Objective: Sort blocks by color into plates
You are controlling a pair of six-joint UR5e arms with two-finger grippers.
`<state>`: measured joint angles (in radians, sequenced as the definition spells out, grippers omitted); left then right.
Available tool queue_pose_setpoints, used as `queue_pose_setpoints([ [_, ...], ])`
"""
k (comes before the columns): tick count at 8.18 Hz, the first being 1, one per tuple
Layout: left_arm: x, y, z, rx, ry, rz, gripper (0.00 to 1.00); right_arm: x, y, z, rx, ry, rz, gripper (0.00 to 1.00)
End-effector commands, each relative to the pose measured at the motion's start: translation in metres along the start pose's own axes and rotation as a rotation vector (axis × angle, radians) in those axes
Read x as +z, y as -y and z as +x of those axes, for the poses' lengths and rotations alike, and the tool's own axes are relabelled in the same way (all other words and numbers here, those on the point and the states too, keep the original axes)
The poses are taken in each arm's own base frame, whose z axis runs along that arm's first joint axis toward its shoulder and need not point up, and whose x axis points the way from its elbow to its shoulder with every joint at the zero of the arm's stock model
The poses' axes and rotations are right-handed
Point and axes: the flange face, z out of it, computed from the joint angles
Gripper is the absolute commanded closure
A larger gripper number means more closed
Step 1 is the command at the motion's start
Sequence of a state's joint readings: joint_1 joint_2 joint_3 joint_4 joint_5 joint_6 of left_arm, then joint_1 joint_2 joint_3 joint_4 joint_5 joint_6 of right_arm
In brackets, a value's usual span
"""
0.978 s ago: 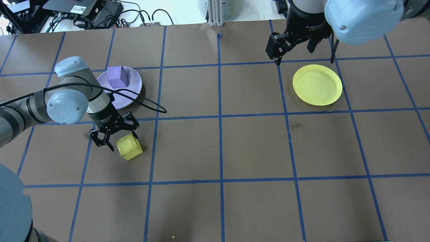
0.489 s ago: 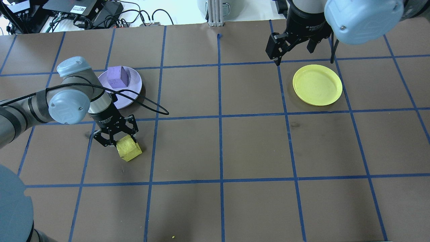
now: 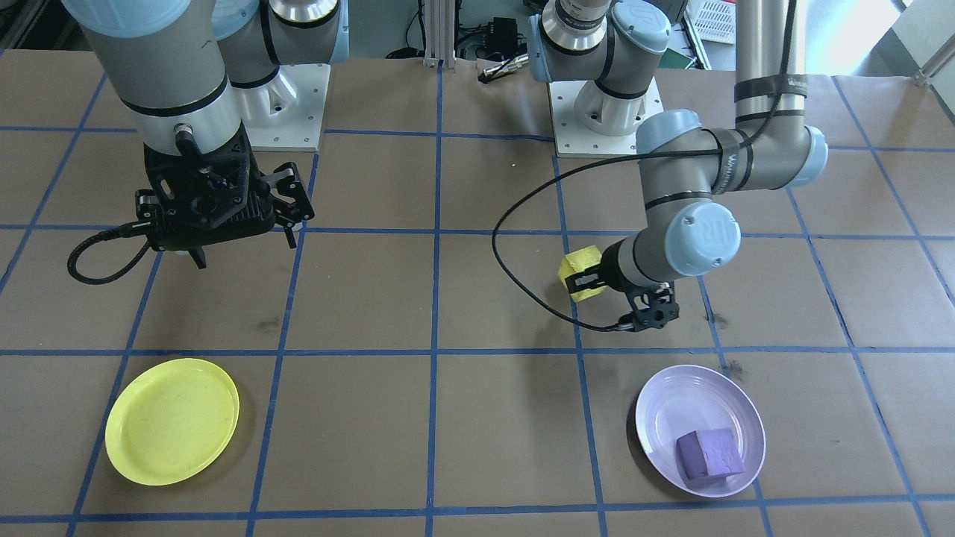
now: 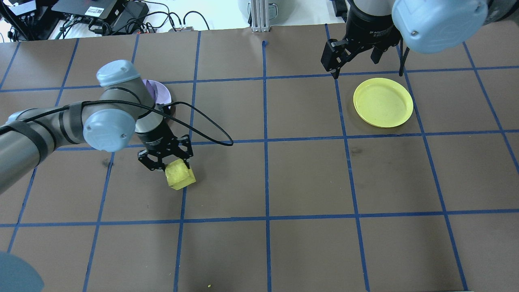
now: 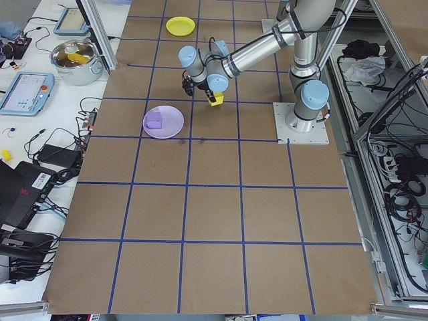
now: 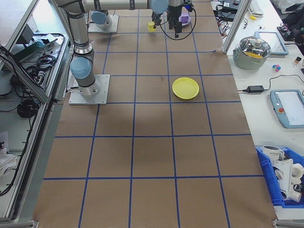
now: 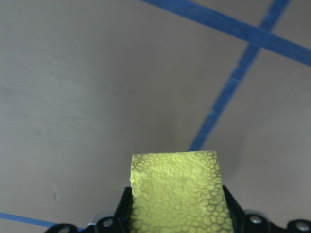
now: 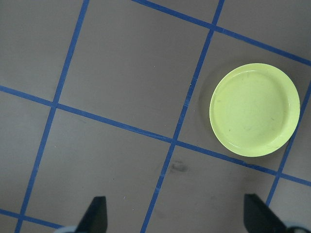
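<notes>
My left gripper (image 4: pixel 175 169) is shut on the yellow block (image 4: pixel 181 178), which fills the bottom of the left wrist view (image 7: pixel 177 194) and hangs just above the table. In the front-facing view the purple block (image 3: pixel 709 455) lies in the lavender plate (image 3: pixel 655 418). From overhead my left arm hides most of that plate (image 4: pixel 163 93). The yellow plate (image 4: pixel 383 102) lies bare at the far right, also seen by the right wrist camera (image 8: pixel 254 109). My right gripper (image 4: pixel 354 65) hovers open behind and to the left of it, fingers wide apart (image 8: pixel 177 218).
A black cable (image 4: pixel 211 132) loops out from my left wrist over the table. Both robot bases (image 3: pixel 604 112) stand at the table's robot-side edge. A small yellow crumb (image 4: pixel 209 286) lies near the front edge. Blue tape lines grid the brown tabletop.
My left gripper closed on the yellow block and carried it to the right, off its old spot. The left arm now covers most of the lavender plate. The right arm has not moved.
</notes>
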<state>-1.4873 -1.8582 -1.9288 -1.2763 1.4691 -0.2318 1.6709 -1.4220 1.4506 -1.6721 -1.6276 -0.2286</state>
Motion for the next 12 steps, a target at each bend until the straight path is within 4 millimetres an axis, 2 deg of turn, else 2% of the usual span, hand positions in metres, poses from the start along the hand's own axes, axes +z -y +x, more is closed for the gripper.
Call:
queue_pose_setpoints([
  [1,-0.018,-0.061,0.116,0.228,-0.074,0.076,1.00,0.000,0.000,0.000,0.000,-0.001,-0.001,0.00],
  [3,-0.043,-0.094,0.183,0.362,-0.095,0.134,1.00,0.000,0.000,0.000,-0.001,-0.002,0.001,0.00],
  [5,-0.024,-0.123,0.239,0.460,-0.087,0.168,1.00,0.000,0.000,0.000,-0.001,-0.002,0.001,0.00],
  [6,-0.004,-0.129,0.257,0.469,-0.072,0.165,1.00,0.000,0.000,0.001,-0.001,-0.003,0.000,0.00],
  [7,0.012,-0.125,0.275,0.460,-0.080,0.171,1.00,0.000,0.000,0.000,-0.001,-0.003,-0.001,0.00],
  [9,0.003,-0.119,0.319,0.417,-0.116,0.213,1.00,-0.001,0.000,0.000,-0.003,-0.004,0.002,0.00],
  [10,0.010,-0.116,0.337,0.361,-0.122,0.209,1.00,0.000,0.000,0.000,-0.003,-0.003,-0.001,0.00],
  [11,0.018,-0.125,0.346,0.366,-0.110,0.206,1.00,-0.001,-0.001,0.001,-0.003,-0.005,0.000,0.00],
  [12,0.023,-0.124,0.347,0.368,-0.111,0.207,1.00,-0.002,-0.001,0.001,-0.002,-0.008,0.001,0.00],
])
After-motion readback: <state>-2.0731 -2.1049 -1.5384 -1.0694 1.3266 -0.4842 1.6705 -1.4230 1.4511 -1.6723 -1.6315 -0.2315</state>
